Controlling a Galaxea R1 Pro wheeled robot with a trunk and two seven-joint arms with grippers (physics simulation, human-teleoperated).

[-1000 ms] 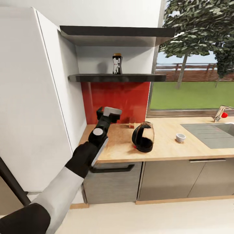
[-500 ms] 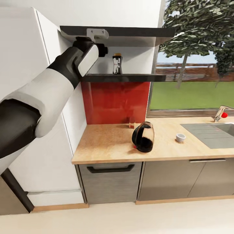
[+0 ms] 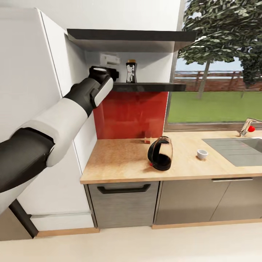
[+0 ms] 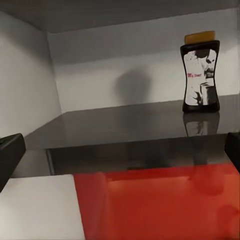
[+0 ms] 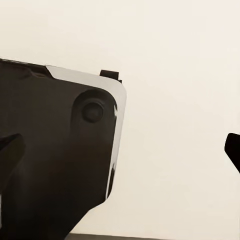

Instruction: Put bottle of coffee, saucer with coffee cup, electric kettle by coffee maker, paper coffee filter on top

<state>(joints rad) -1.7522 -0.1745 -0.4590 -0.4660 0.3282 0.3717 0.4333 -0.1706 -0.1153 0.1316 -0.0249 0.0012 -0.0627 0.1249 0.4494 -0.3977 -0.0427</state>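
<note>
left arm is up at shelf height, left claw (image 3: 109, 59) just off the left end of the kitchen shelf (image 3: 145, 87), lined up sideways with the bottle of coffee (image 3: 131, 71) – looks like a reach-in for the bottle, which stands upright near the middle of the shelf by the back wall, not touched. left wrist view: bottle (image 4: 201, 72) sits ahead and off to one side, both fingertips only at the frame edges with a wide gap and nothing between them, so that claw reads spread wide and empty. my read: needs to shift toward the bottle and go forward before it can close round the body below the cap. below, on the table (image 3: 123, 160): electric kettle (image 3: 160, 153) upright near the front edge, coffee cup (image 3: 202, 154) further right, apart from it, just short of the sink (image 3: 236, 149). both look parked there waiting their turn. right claw (image 5: 125, 150) in its wrist view: tips far apart at the frame edges, nothing held, a dark robot part close by against a plain wall
</note>
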